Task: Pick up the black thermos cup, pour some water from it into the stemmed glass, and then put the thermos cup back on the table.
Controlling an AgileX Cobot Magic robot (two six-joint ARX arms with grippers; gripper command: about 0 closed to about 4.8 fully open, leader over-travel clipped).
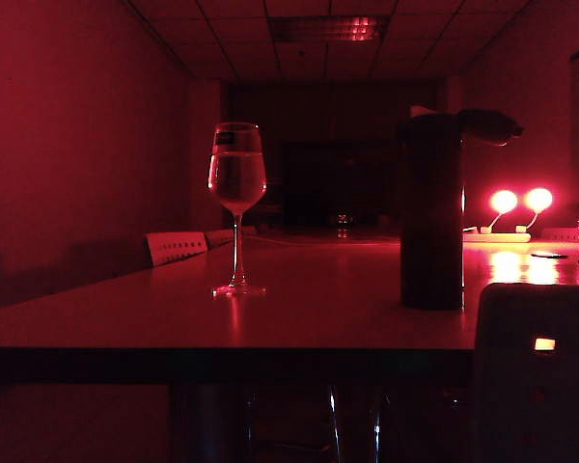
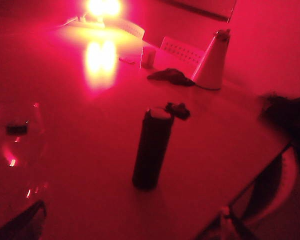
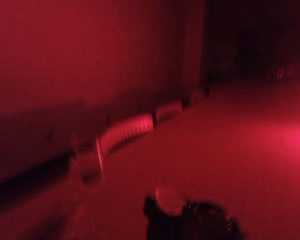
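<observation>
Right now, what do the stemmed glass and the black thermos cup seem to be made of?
The stemmed glass looks like clear, glossy glass: the background shows through its bowl and the rim glints. The black thermos cup has an opaque, dark, matte-looking wall with almost no reflection; coated metal or plastic, the red light leaves that open.

Table (image 1: 125,318): stemmed glass (image 1: 237,183), black thermos cup (image 1: 431,212) upright.
</observation>
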